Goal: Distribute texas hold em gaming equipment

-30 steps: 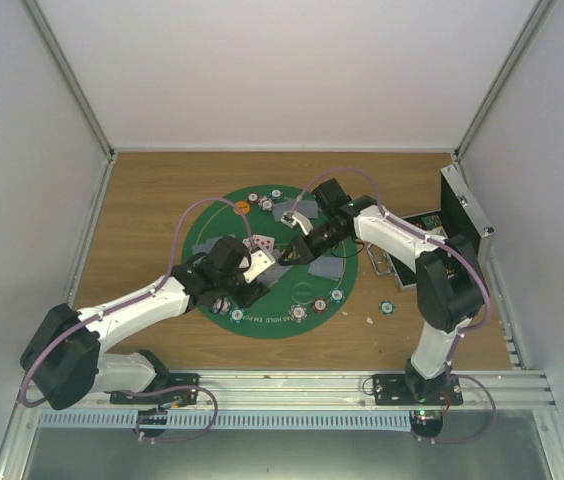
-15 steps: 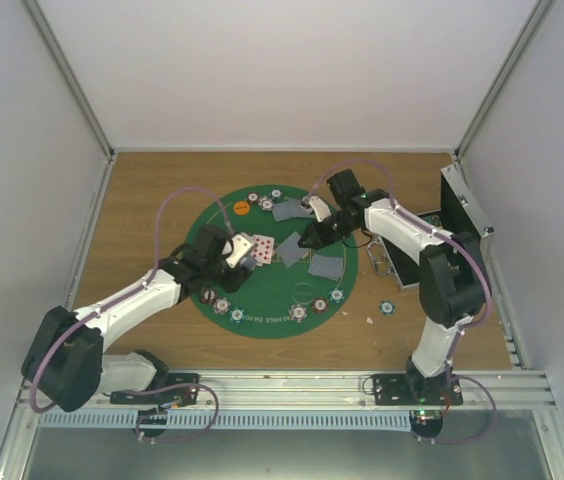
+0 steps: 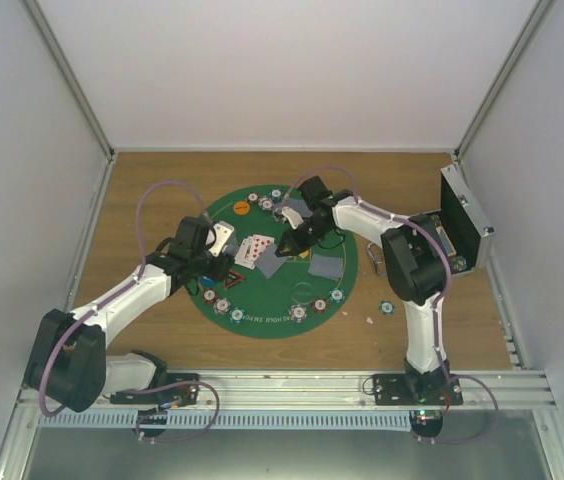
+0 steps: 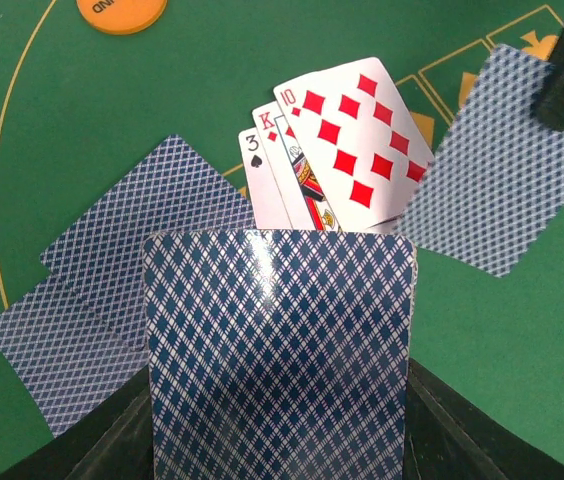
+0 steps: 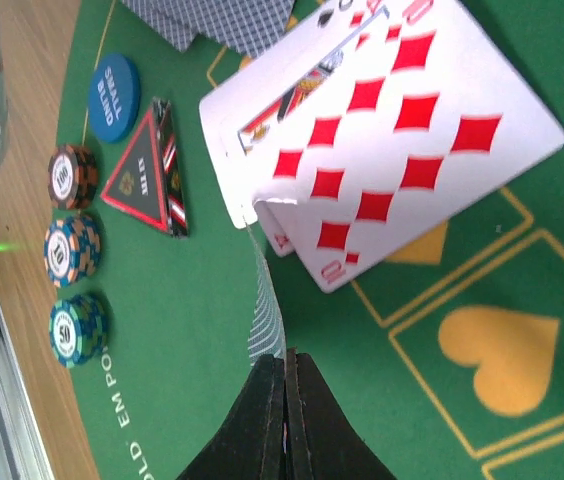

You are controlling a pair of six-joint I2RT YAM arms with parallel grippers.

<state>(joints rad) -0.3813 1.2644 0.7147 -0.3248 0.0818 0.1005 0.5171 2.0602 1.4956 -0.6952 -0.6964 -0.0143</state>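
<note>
Both arms are over the round green mat [image 3: 262,300] at once, the left with the deck in its grip, the right with a single card. The left claw [image 3: 224,240] is clamped on the blue-backed deck, pattern toward its own camera. The right claw [image 5: 284,375] has its fingers pressed together on a thin card [image 5: 265,320] seen almost edge-on, just beside the face-up fan [image 4: 342,140] of three, king and ten at the centre of the mat. I'd say this is dealing, with the right claw's card due beside the face-up ones. To do it well, the right arm should tip its card flat and let go low over the felt so it neither flips nor skates. The right one should draw away from the fan before it lowers, or it may drag the ten along. The two claws are near each other, so one should go at a time. Face-down cards [image 4: 112,290] already lie on the mat. Chip stacks [image 5: 70,250] sit along its rim beside the dark triangular marker [image 5: 147,180] and blue disc [image 5: 114,98], and the orange disc [image 3: 241,208] is on the far side. The silver case [image 3: 462,225] stands open at the right edge of the table [image 3: 142,200]. The arm hides much of it, and I cannot tell what is in it.
</note>
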